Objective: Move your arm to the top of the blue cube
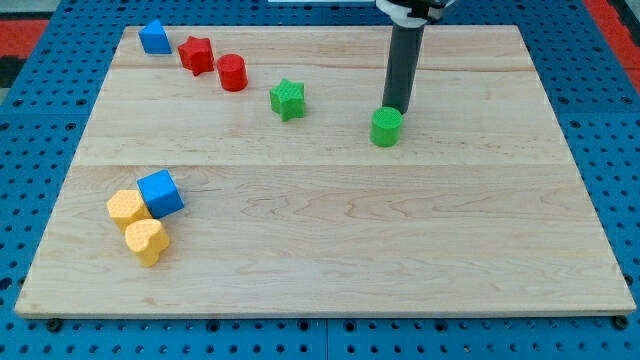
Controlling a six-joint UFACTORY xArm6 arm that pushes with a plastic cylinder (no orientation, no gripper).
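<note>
The blue cube lies at the view's lower left, touching two yellow blocks: a yellow hexagon-like block to its left and a yellow heart-like block below it. My tip is at the view's upper right, just behind and touching or nearly touching a green cylinder. The tip is far to the right of the blue cube and above it in the view.
Another blue block sits at the top left corner. A red star, a red cylinder and a green star run in a diagonal line from there. The wooden board lies on a blue pegboard.
</note>
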